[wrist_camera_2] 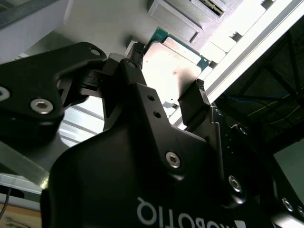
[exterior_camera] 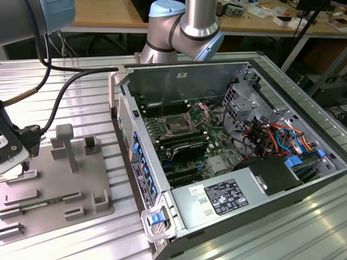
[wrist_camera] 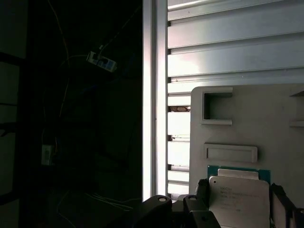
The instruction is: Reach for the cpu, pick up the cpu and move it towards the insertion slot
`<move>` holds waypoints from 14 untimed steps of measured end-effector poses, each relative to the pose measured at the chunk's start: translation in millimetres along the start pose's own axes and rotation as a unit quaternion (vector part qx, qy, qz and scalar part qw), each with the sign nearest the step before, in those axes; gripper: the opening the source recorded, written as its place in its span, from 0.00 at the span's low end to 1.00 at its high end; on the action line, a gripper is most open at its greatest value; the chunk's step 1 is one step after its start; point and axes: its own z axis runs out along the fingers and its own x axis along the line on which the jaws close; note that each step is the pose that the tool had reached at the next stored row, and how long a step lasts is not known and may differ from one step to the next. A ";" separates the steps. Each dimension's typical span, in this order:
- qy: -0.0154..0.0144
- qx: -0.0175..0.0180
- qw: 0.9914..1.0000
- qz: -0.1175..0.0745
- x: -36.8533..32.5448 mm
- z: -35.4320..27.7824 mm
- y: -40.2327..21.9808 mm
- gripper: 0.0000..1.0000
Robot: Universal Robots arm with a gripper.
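Note:
The cpu [wrist_camera: 239,192] is a thin square chip with a pale shiny metal top and a green rim. It is held above the edge of the grey fixture plate [wrist_camera: 266,118]. My gripper [wrist_camera: 241,195] straddles it, and in both wrist views a black finger sits against each of two opposite edges, shut on the cpu [wrist_camera_2: 175,64]. In the exterior view the gripper [exterior_camera: 10,154] is low at the far left edge, over the plate's left end [exterior_camera: 59,184]. The insertion slot [exterior_camera: 178,125] is the silver-framed socket with a dark centre on the green motherboard, far from the gripper toward the exterior view's right.
The open computer case [exterior_camera: 227,146] has tall metal walls around the motherboard. Raised blocks [exterior_camera: 65,143] stand on the fixture plate between the gripper and the case. A black cable [exterior_camera: 70,81] hangs from the arm across the ribbed aluminium table [exterior_camera: 81,238].

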 end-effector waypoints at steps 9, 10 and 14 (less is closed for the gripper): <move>0.000 0.000 1.000 0.000 0.0 -1.3 0.0 0.55; 0.000 0.000 1.000 0.000 0.1 -2.4 0.1 0.55; 0.000 0.000 1.000 0.000 0.1 -5.7 0.2 0.55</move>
